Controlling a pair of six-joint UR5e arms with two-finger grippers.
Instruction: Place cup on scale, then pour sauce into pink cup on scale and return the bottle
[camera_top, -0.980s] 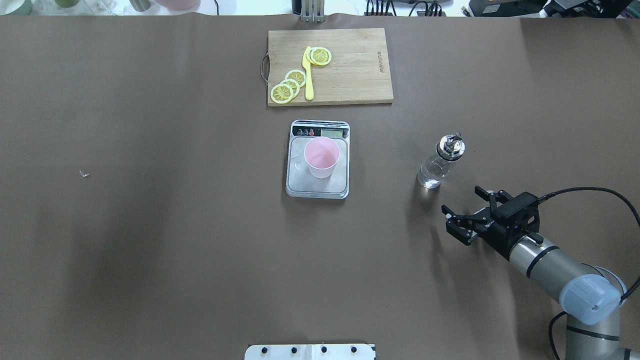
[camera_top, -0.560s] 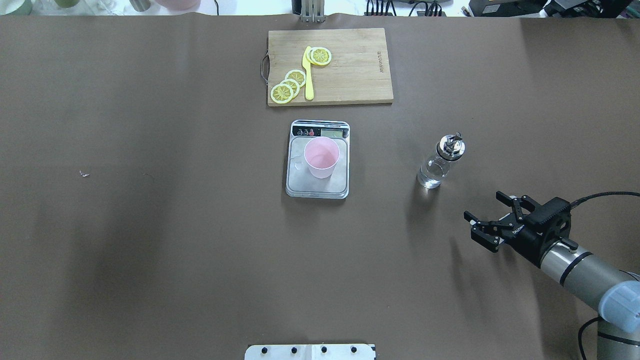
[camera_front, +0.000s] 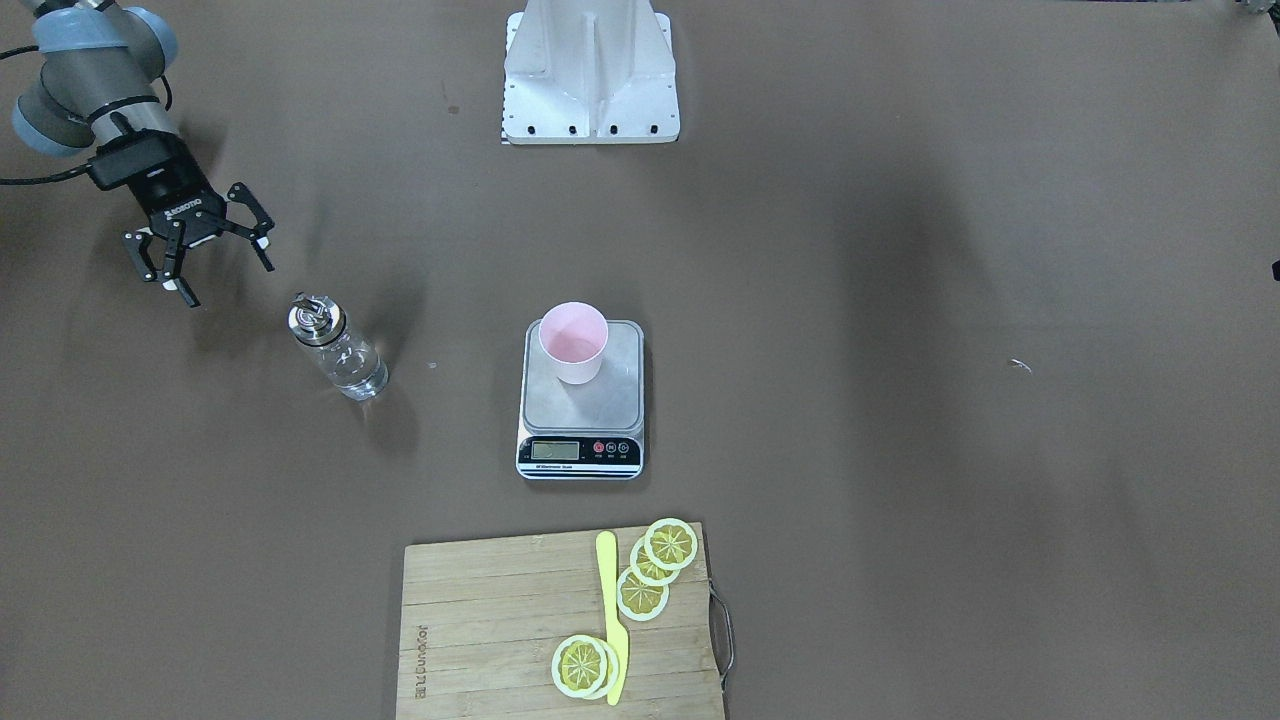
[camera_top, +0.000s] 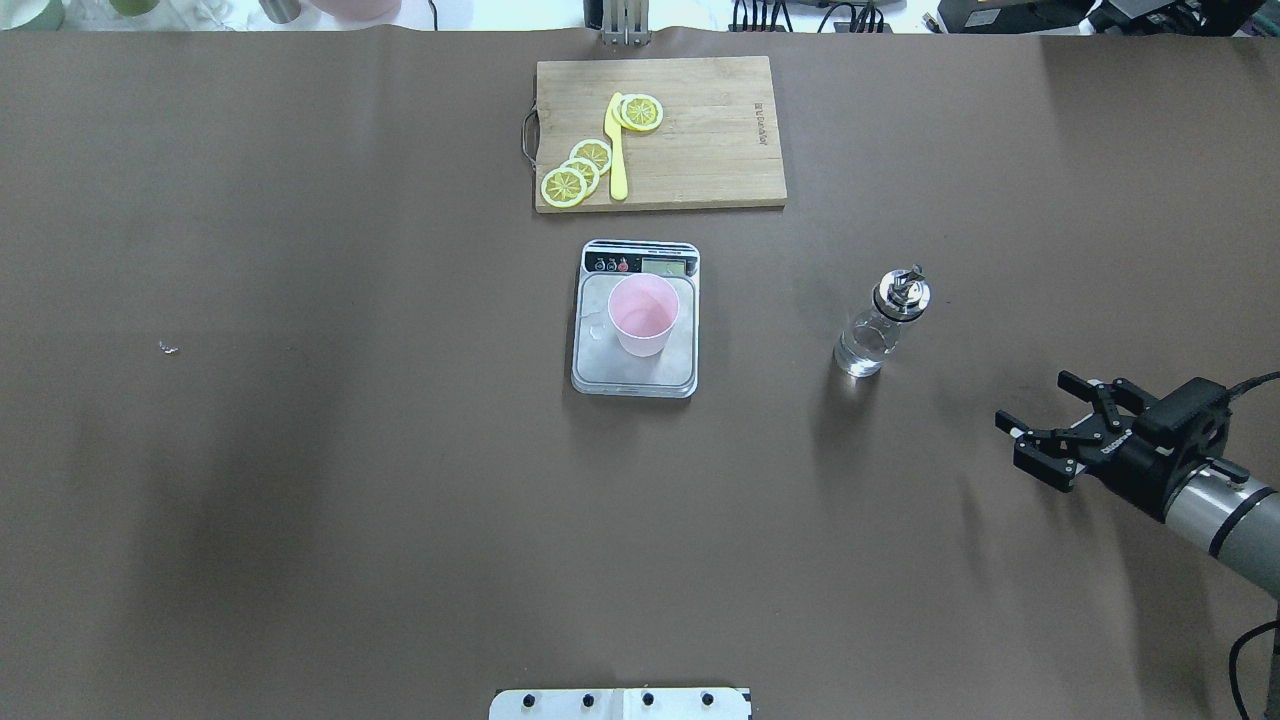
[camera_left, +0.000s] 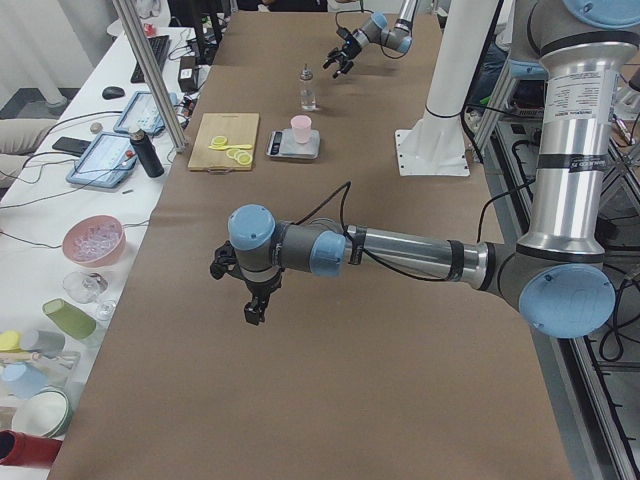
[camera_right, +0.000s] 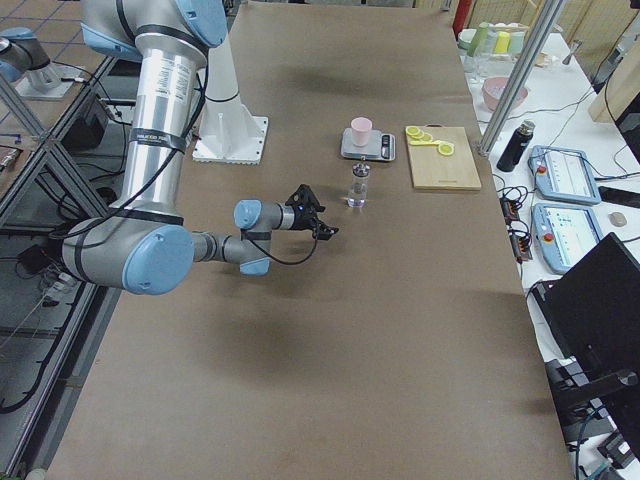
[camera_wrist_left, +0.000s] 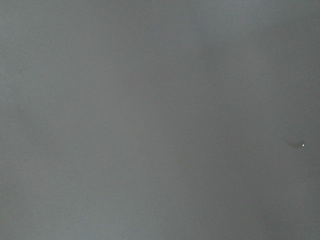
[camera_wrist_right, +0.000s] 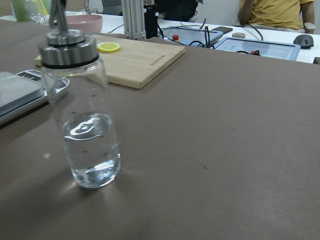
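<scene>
Brown-papered worktop (camera_top: 300, 450), left to right: your left tool (camera_left: 238, 292) hangs wide open, the cup (camera_top: 644, 315) stands on the scale (camera_top: 630, 376) at centre, the bottle (camera_top: 880, 325) stands upright to its right, and your right tool (camera_top: 1032, 399) hangs wide and empty farther right.

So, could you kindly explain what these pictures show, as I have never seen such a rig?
It is a robot with two arms at a brown-covered table. Two pictures look down from above, two look along the table from its ends, and two come from wrist cameras. A pink cup stands on a kitchen scale; a glass bottle of clear liquid stands apart from it; a wooden board carries lemon slices and a yellow knife. The right arm has its jaws open, holding nothing. The left arm hangs over the table; its jaws are open.
</scene>
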